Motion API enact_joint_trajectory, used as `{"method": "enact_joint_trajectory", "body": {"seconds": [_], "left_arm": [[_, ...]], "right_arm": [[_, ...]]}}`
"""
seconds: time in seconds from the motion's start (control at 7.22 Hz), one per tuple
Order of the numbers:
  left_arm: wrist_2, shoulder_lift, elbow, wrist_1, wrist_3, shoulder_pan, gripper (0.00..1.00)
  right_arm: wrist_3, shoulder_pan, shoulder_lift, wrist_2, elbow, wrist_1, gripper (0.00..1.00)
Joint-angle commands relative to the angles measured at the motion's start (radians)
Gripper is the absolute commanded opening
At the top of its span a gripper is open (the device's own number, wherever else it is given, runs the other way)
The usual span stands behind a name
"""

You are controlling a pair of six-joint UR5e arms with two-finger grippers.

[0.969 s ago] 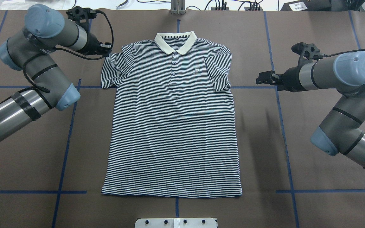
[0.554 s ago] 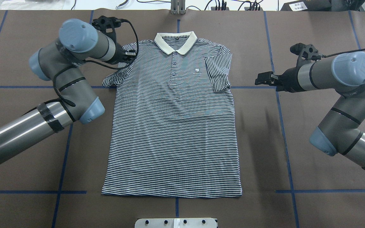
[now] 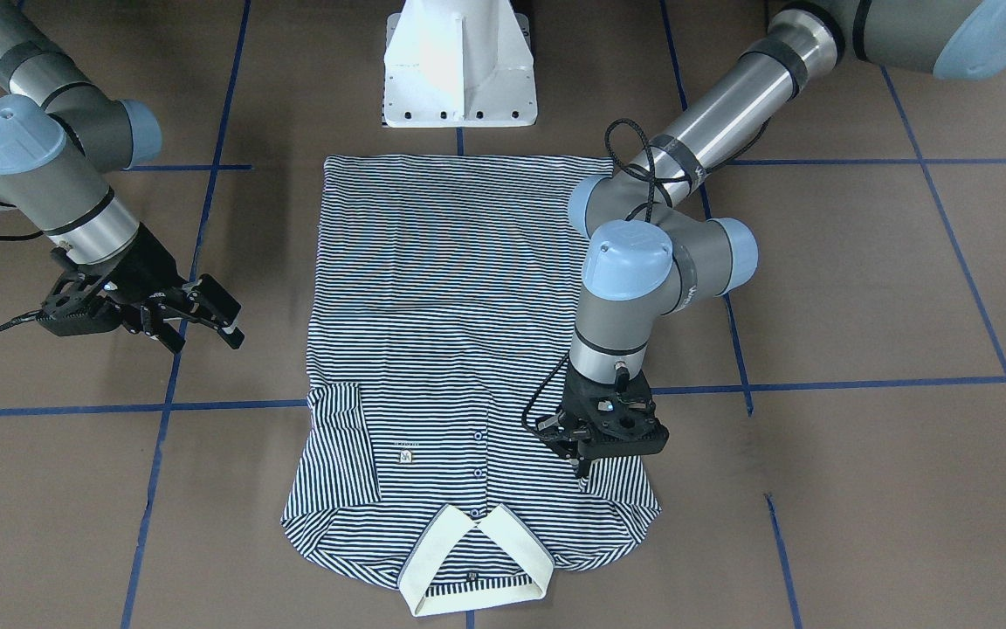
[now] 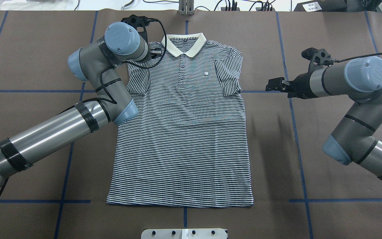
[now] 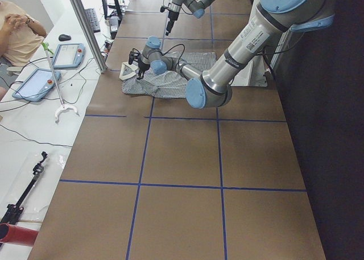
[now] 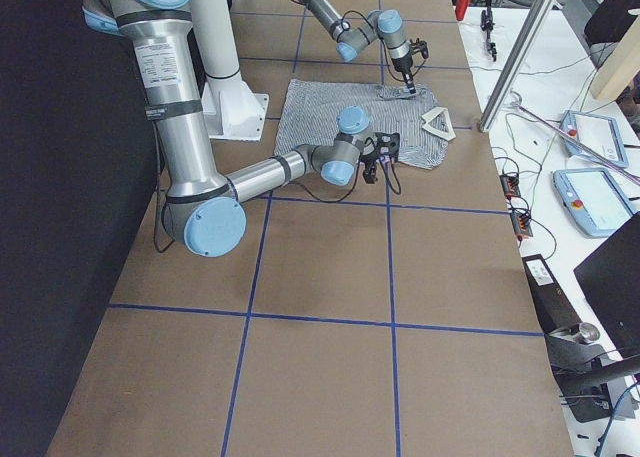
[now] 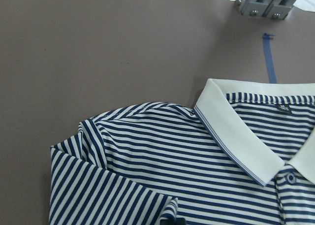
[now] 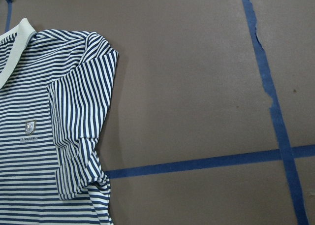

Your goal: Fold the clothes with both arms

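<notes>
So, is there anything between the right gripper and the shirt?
Nothing visible. Only bare table lies between the open right gripper and the nearest sleeve of the shirt.

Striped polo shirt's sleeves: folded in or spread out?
Folded in. Overhead, the navy-and-white striped polo shirt has both sleeves turned in over its chest.

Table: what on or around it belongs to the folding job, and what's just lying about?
Job:
polo shirt
left pincer
right pincer

Lying about:
white pedestal
blue tape lines
cables at the far edge
tablets on the side bench
</notes>
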Motion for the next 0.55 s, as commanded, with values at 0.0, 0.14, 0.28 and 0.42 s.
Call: {"method": "enact_joint_trajectory", "body": {"seconds": [0.0, 0.14, 0.28, 0.42], "left_arm": [[0.039, 0.002, 0.037, -0.024, 0.001, 0.003, 0.0], [0.039, 0.011, 0.019, -0.024, -0.001, 0.004, 0.31], [0.038, 0.029, -0.03, -0.018, -0.004, 0.004, 0.63], [0.027, 0.064, -0.12, -0.014, -0.005, 0.004, 0.66]], "right_arm": [[0.0, -0.005, 0.0, 0.0, -0.002, 0.0, 1.0], [0.0, -0.005, 0.0, 0.0, -0.002, 0.002, 1.0], [0.0, -0.006, 0.0, 0.0, -0.002, 0.0, 1.0], [0.002, -0.006, 0.0, 0.0, 0.0, 0.0, 1.0]]}}
